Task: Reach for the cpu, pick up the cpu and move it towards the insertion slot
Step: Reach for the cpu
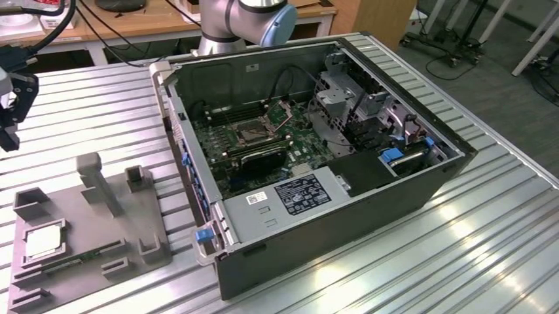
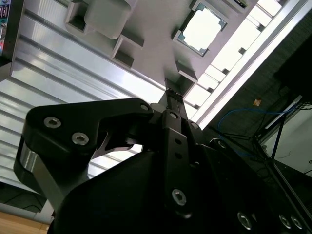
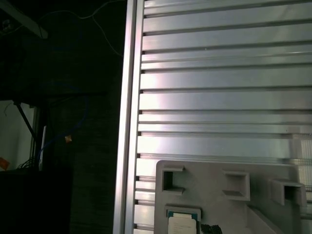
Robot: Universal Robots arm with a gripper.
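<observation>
Black claw (image 1: pixel 10 124) hovers at 12 o'clock from the small flat silver-beige square cpu (image 1: pixel 44 241) seated in the grey plastic tray (image 1: pixel 131 222); it's shut. Chip is likely light, stiff and fragile: grip opposite edges.

Desk (image 1: pixel 454 248): ribbed aluminium top.
Computer case (image 1: pixel 349 216): black, lying on its side with the side open, toward the exterior view's right.
Circuit board (image 1: pixel 297 140): green, inside the case.
Insertion slot (image 1: pixel 247 133): square, metal-framed, on the board.
Power supply (image 1: pixel 292 195): labelled box at the near end of the case.
Tray (image 1: pixel 88 222): grey plastic, at the exterior view's left, beside the case.
cpu (image 1: pixel 44 241): flat in a square tray recess, pale top up.
Memory stick (image 1: pixel 83 256): green, in a tray groove near the cpu.
Claw (image 1: pixel 10 134): black, at the exterior view's left edge, well apart from the cpu.
</observation>
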